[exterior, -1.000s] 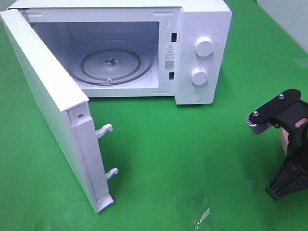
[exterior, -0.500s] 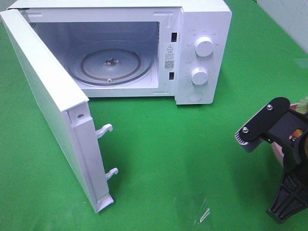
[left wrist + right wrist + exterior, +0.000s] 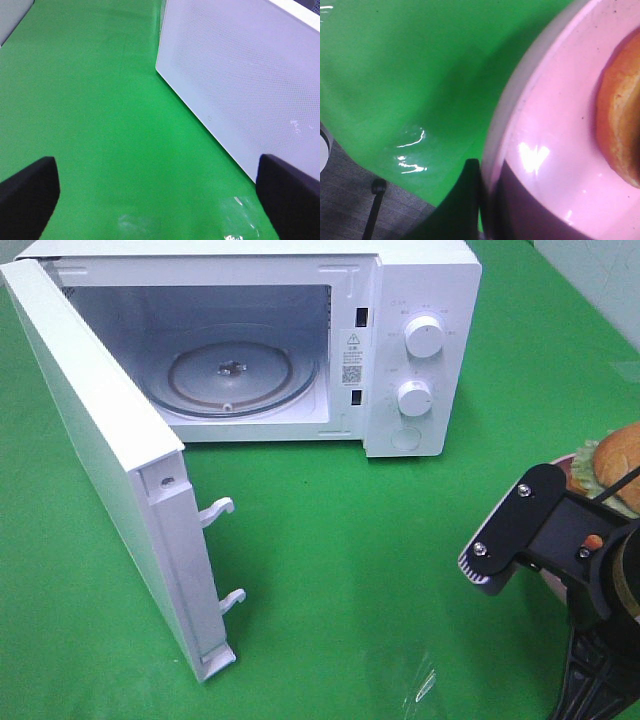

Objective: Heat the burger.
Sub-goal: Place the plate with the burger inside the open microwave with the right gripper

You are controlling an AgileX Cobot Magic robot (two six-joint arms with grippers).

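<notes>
The burger [image 3: 612, 462], with a tan bun over green lettuce, shows at the right edge of the exterior high view, just behind my right arm [image 3: 585, 550]. The right wrist view has its bun [image 3: 620, 125] lying on a round pink plate [image 3: 555, 115]. My right gripper [image 3: 487, 180] is shut on the plate's rim, one dark finger [image 3: 469, 200] beneath the edge. The plate hangs above the green cloth. My left gripper [image 3: 160, 200] is open and holds nothing. It sits well above the cloth beside the outside of the microwave door [image 3: 240, 85].
A white microwave [image 3: 420, 340] stands at the back, with a glass turntable [image 3: 230, 375] inside. Its door [image 3: 110, 460] swings out to the front left, latch hooks pointing right. Green cloth [image 3: 380, 540] covers the table. A clear plastic scrap [image 3: 425, 685] lies near the front edge.
My right arm has shifted slightly left with the plate. The burger has come into sight at the right edge. The left gripper and microwave have not moved.
</notes>
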